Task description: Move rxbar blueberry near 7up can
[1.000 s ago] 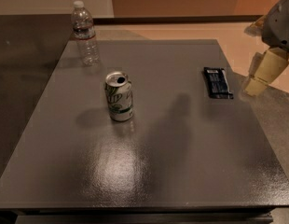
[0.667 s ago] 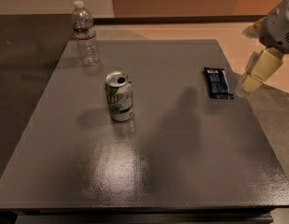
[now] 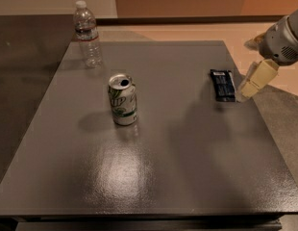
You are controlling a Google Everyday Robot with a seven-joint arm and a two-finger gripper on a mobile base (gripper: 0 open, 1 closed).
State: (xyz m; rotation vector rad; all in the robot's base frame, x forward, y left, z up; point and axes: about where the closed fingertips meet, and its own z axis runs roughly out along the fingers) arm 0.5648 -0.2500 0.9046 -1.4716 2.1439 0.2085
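The bottle (image 3: 88, 32) stands upright at the far left corner of the worktop (image 3: 163, 172), well apart from everything else and out of the working path.

The can (image 3: 123, 100) stands upright left of centre, its opened top facing up. Nothing touches it.

The bar (image 3: 222, 84) lies flat on the worktop at the right, close to the right edge and well apart from the can. It has not been lifted.

The gripper (image 3: 246, 89) hangs at the right edge of the worktop, just beside the bar's right side. Whether it touches the bar or sits above it cannot be told, but the gripper is spread wide.

Hazards from this position:
- Bar pushed off the worktop. Cause: the bar lies near the edge, so an off-centre descent could nudge it rightward.
- Failed pickup. Cause: the bar is thin and flat, and its wrapper is likely slick, so the gripper may close above it or slide off.
- Can tipped over. Cause: an approach that comes in too low or overshoots would strike the can.
- Task unmet. Cause: releasing the bar short of the can.
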